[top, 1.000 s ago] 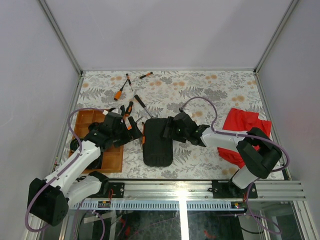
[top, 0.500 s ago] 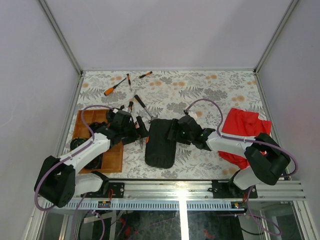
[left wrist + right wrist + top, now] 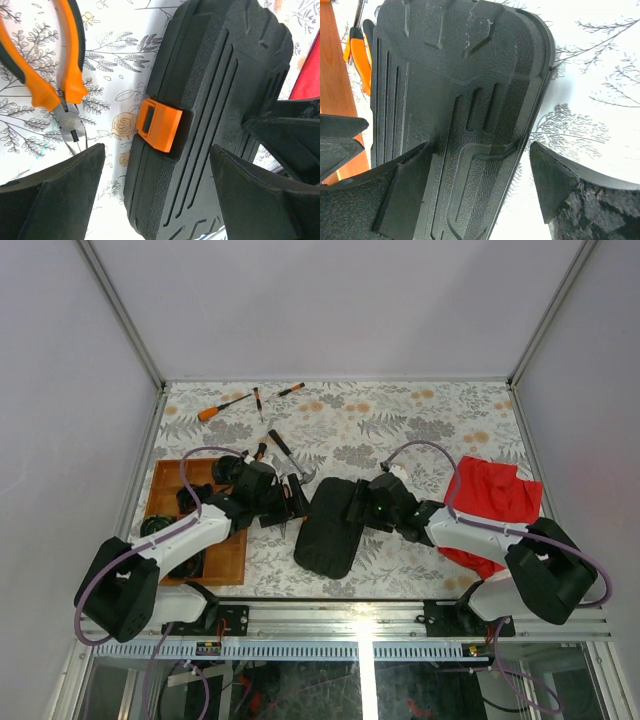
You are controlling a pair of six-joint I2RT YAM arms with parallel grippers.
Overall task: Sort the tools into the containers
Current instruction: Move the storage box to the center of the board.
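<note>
Tool case (image 3: 330, 528) now skewed (latch (image 3: 159, 125) leftward); left gripper (image 3: 157, 152), right gripper (image 3: 480, 150) both open-jawed, astride its edges.

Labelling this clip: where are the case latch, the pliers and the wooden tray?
case latch (image 3: 159, 124), left wrist view, orange face.
pliers (image 3: 75, 55), left wrist view, orange handle.
wooden tray (image 3: 228, 558), top view, bare floor.

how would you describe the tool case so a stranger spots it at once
On the floral table, look at the middle of the near half, between the left arm and right arm. The tool case lies there closed, right of the wooden tray. It is the one big black ribbed slab, with an orange latch on its long edge.
</note>
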